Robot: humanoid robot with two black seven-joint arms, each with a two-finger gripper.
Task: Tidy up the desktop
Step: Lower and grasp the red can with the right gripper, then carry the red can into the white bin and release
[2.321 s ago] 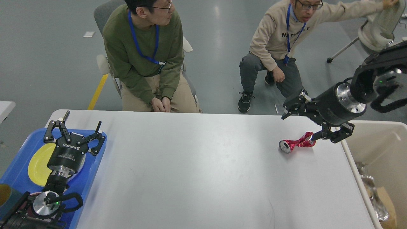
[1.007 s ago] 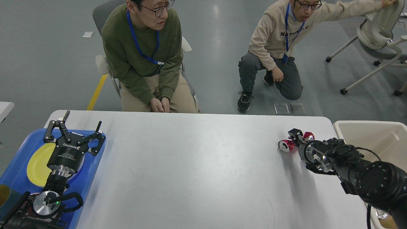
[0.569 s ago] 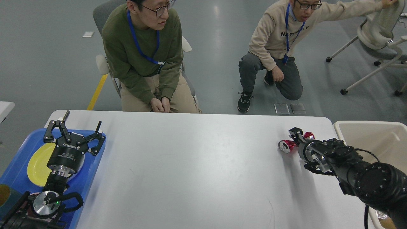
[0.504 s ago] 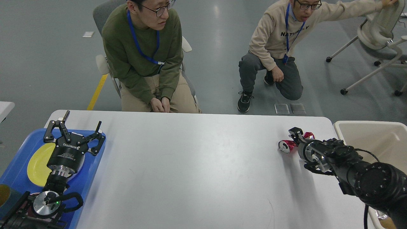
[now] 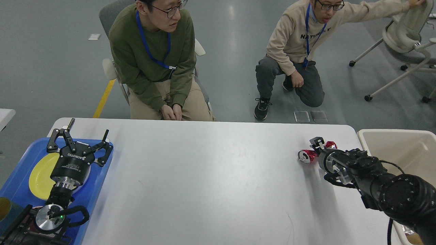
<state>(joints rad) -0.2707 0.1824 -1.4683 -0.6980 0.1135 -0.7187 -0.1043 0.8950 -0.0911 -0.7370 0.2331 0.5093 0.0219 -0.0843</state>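
While one crushed can (image 5: 308,155) lies there, right pincer (image 5: 318,144) seemingly grips it.

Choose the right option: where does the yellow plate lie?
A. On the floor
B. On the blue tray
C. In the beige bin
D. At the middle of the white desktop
B: the yellow plate rests on the blue tray at the desktop's left edge, under the left end effector.

Right hand (image 5: 317,144) dropped low onto crushed can (image 5: 307,155).
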